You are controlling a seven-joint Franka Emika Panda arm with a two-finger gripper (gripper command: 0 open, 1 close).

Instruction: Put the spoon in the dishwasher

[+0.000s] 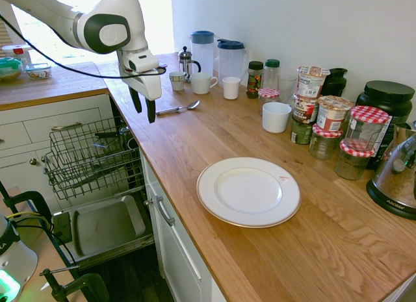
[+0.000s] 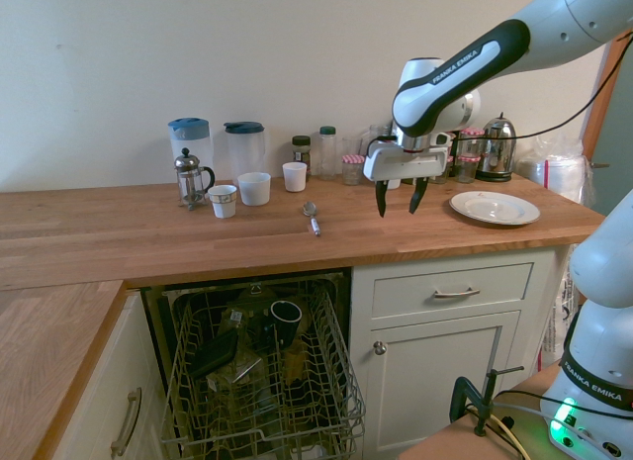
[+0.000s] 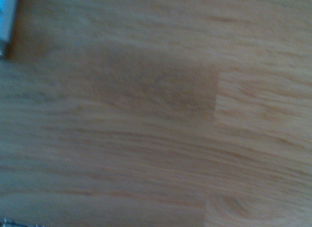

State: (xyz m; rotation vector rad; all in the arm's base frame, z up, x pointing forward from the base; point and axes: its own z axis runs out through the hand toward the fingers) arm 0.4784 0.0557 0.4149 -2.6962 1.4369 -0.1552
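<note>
- Basically, gripper (image 2: 400, 212) above counter (image 1: 260, 276), jaws spread, nothing pinched
- spoon (image 2: 312, 218) lies on counter, between gripper and white cups (image 2: 254, 189)
- dishwasher (image 2: 262, 381) open, rack pulled out, dark mug (image 2: 286, 322) inside

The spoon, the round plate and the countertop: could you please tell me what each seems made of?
Spoon: probably polished metal, from its silvery shine.
Plate: likely glazed ceramic, smooth white with a thin coloured rim.
Countertop: wood, satin-looking, with visible grain and joined strips.

The white arm (image 2: 465, 76) is bent, and its gripper (image 2: 400, 211) points downward with two fingers apart.
</note>
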